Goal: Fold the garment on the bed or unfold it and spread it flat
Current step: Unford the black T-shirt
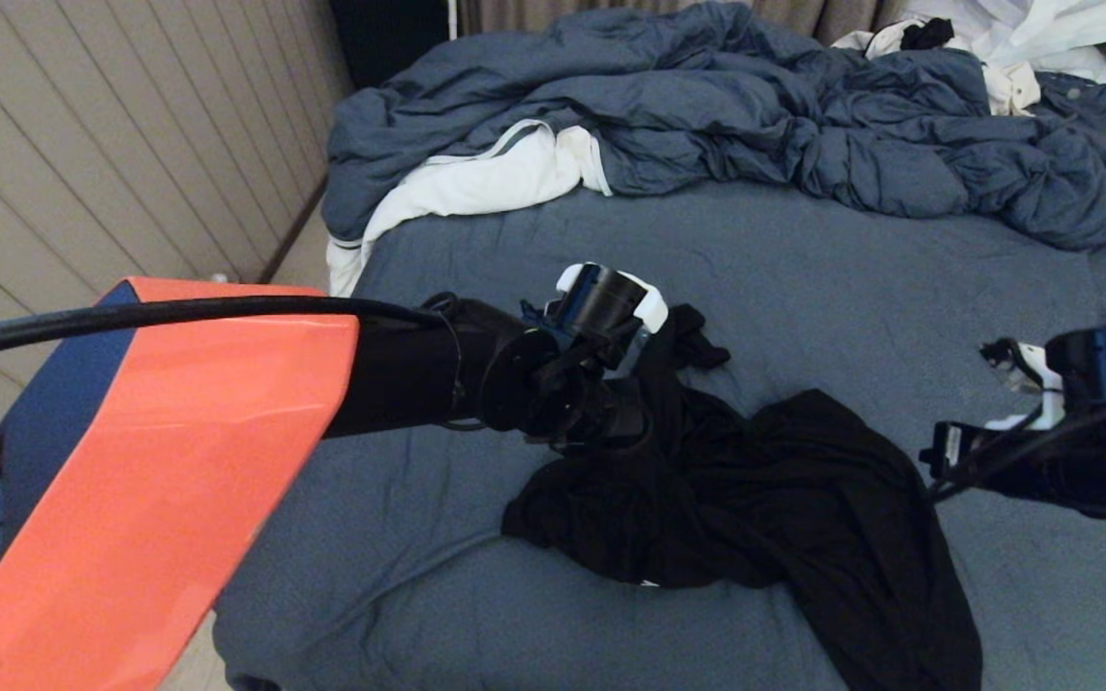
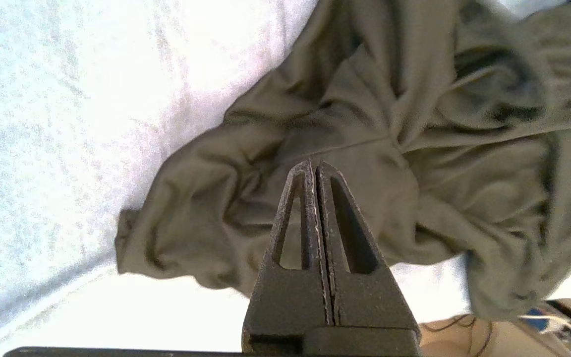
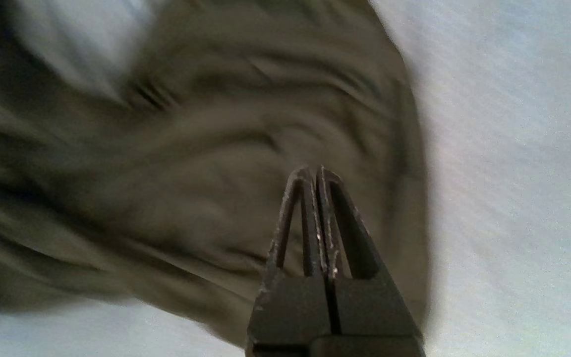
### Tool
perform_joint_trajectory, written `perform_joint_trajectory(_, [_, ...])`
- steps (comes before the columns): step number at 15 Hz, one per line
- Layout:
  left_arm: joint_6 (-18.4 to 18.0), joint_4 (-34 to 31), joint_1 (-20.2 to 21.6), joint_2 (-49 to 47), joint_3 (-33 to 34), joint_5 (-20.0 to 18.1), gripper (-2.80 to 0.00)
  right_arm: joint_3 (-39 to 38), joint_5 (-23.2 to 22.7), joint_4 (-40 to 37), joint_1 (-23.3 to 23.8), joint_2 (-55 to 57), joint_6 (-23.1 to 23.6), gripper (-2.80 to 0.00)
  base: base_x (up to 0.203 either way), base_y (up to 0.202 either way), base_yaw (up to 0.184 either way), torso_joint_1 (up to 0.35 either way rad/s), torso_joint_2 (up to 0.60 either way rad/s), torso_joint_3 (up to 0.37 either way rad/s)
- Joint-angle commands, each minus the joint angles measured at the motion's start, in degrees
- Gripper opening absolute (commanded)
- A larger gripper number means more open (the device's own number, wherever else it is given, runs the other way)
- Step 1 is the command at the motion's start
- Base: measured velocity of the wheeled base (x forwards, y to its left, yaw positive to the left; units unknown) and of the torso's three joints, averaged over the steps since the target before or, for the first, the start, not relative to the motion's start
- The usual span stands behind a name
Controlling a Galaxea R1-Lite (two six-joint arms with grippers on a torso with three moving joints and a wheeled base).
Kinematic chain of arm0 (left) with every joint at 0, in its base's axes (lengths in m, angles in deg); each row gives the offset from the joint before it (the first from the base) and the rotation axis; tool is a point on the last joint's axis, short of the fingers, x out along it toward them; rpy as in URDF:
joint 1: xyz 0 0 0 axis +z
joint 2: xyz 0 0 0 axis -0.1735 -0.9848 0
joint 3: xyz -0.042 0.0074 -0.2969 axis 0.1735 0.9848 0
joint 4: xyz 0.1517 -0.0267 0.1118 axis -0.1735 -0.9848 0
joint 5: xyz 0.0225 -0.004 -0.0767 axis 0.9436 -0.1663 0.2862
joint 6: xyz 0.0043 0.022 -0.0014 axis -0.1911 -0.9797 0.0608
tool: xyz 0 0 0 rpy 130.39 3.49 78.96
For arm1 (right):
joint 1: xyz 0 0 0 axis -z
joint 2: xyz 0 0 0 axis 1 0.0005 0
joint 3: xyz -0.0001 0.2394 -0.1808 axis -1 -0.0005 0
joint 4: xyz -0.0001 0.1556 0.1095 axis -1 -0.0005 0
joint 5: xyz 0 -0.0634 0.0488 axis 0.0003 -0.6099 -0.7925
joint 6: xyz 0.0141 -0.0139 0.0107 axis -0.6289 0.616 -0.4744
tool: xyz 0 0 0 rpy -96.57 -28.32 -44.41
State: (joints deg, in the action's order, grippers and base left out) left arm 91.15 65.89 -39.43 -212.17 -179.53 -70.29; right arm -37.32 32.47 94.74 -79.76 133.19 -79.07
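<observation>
Nearest the robot, the black soft-knit garment (image 1: 783,499) lies crumpled on the large bed with the slate-blue sheet (image 1: 851,259), bunched in folds. One long tail of it runs toward the near edge of the bed on the robot's right, and a rounded lobe reaches out on the left. Bare sheet lies on the near left of the cloth and along the right side, so there is open room on both flanks.

The left pincer (image 2: 314,166) hangs over the left part of the garment, its two fingers pressed flat together; in the left wrist view nothing sits between the tips, and the rumpled cloth and its folded hem lie beneath them. In the head view, a raised peak of black fabric stands just beside that wrist, though whether it touches the arm is hard to tell.

The right pincer (image 3: 314,171) is at the right side of the garment, likewise clenched with nothing visible between the fingers. Its wrist view is smeared, but it seems to hover near the cloth's curved outer edge, with plain sheet beyond.

Past the garment, a broad stretch of smooth sheet lies open. At the far end, a puffy blue-grey duvet (image 1: 707,115) is heaped across the bed's width, with a white cloth with a grey stripe (image 1: 467,187) lying under its left end near the bed's left edge.
</observation>
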Motion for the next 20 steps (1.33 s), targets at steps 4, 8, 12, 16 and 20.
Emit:
perform_joint_trajectory(4, [-1.05,6.97,-2.58,-2.27,-1.31,0.25,-2.80,18.38,-0.07,-18.50,-3.97,10.63,-18.44,-2.80,0.000,0.000,0.000,0.000,0.00,0.000])
perform_joint_trajectory(8, [-0.54,7.73,-3.87,-2.24,-1.22,-0.09,-2.80,13.90,-0.53,-12.93,-2.64,12.31,-18.58,-2.80,0.000,0.000,0.000,0.000,0.00,0.000])
perform_joint_trajectory(12, [-0.05,9.41,-5.23,-6.25,-1.06,0.89,-2.80,10.78,-1.04,-4.80,-2.30,13.62,-16.90,-2.80,0.000,0.000,0.000,0.000,0.00,0.000])
perform_joint_trajectory(16, [-1.14,13.32,-6.71,-10.39,-0.71,4.98,0.00,8.74,-1.31,-2.10,-2.56,14.65,-15.74,-2.80,0.000,0.000,0.000,0.000,0.00,0.000])
perform_joint_trajectory(20, [-1.49,14.37,-6.65,-11.09,-0.76,5.11,0.00,3.74,-1.26,4.77,-2.82,15.79,-13.02,-2.80,0.000,0.000,0.000,0.000,0.00,0.000])
